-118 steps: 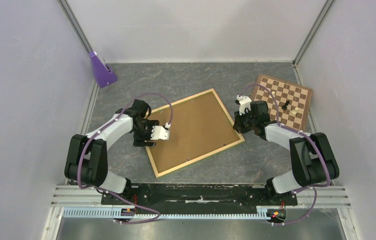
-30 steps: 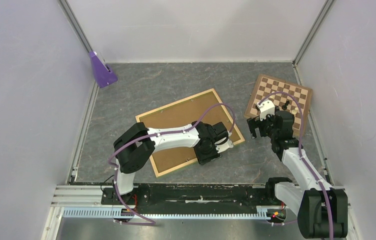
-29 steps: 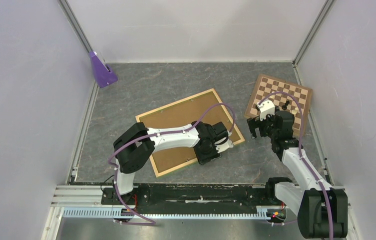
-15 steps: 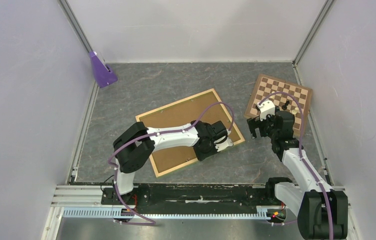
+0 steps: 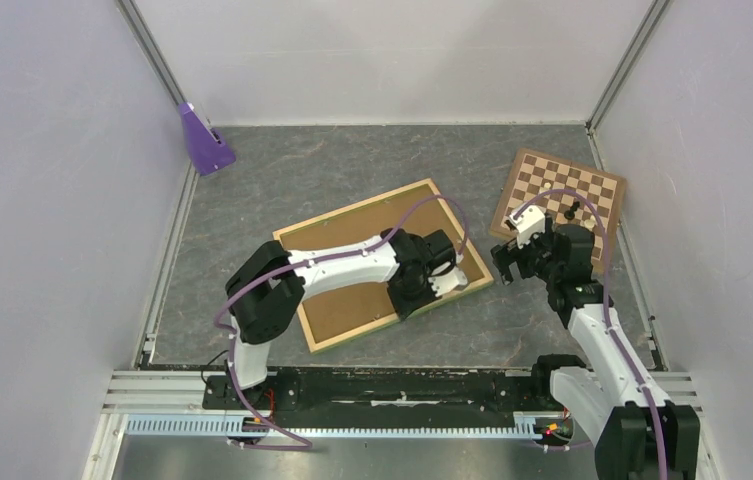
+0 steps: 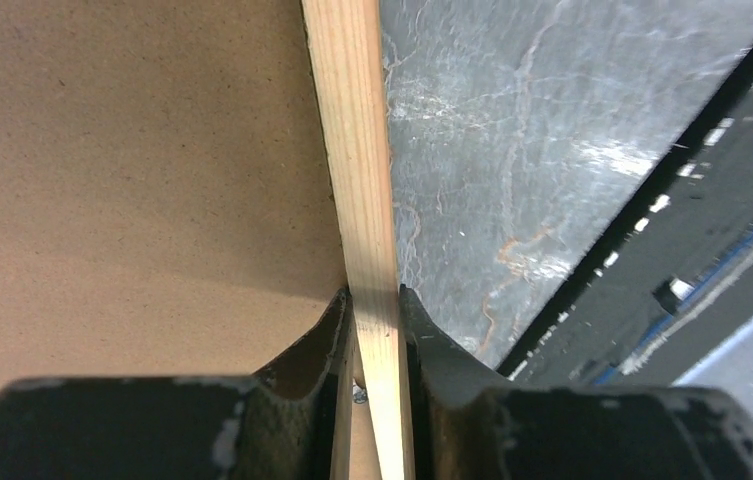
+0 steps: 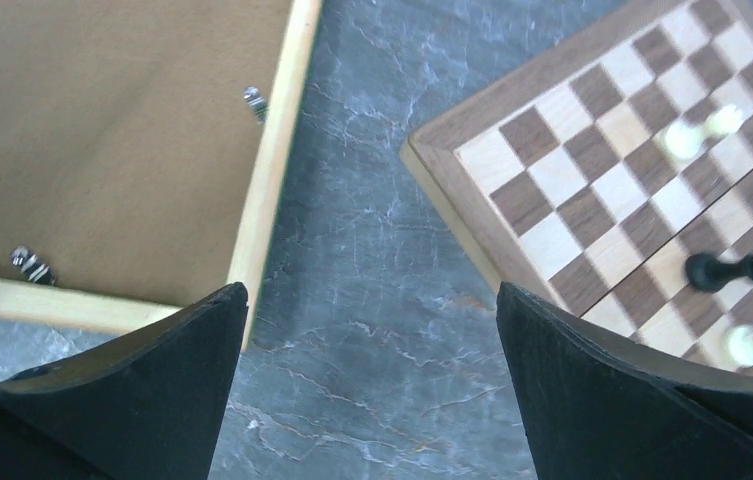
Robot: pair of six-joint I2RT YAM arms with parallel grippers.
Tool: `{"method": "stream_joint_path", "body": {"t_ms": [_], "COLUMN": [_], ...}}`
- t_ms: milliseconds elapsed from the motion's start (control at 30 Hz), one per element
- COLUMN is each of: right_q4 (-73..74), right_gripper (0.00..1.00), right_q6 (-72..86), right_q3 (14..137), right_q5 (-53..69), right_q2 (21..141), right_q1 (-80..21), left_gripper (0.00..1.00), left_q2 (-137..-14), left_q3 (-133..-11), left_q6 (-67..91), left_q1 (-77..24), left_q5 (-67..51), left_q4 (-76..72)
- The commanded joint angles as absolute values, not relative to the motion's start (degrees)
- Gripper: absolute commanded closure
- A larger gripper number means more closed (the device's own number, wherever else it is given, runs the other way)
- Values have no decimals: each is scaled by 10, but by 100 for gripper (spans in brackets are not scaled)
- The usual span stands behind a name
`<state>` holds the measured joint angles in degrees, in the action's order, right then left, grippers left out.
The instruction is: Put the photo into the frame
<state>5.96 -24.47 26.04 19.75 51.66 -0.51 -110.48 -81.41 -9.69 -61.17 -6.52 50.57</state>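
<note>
On the grey surface [image 5: 352, 160] the frame [image 6: 357, 150] is lying back-up, brown panel [image 6: 132, 150] filling it; no photo is showing. The left fingers [image 6: 447, 380] are pinching its wooden rail, likely lifting that edge. The right fingers [image 7: 152, 400] are hanging wide open nearby; next, they need to close on the frame's right end.

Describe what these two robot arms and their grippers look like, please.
Both arms look alike: the left arm and right arm have smooth white links between chunky black joints, with a thin purple cable looping alongside each. A small white block sits at each wrist. The left gripper and right gripper have two matte black fingers, slightly scuffed.
</note>
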Motion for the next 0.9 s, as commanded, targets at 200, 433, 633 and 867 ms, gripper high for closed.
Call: {"method": "stream_joint_path", "body": {"t_ms": [200, 433, 633, 867], "right_q4": [192, 266, 286, 332], "right_gripper": [9, 12, 13, 16], "right_q6": [-451, -555, -595, -608], "right_q3": [380, 431, 436, 436], "right_q5": [312, 258, 211, 216], "right_q2": [459, 456, 453, 423], "right_q1": [-16, -90, -140, -152], "left_gripper": [98, 98, 98, 98], "left_q2": [-1119, -1154, -1175, -1186], "left_q3": [-1000, -1090, -1126, -1138], "left_q6": [-190, -220, -229, -234], "left_q1": [-573, -565, -556, -538], "left_q5": [-158, -175, -194, -215], "left_q4": [636, 714, 749, 761]}}
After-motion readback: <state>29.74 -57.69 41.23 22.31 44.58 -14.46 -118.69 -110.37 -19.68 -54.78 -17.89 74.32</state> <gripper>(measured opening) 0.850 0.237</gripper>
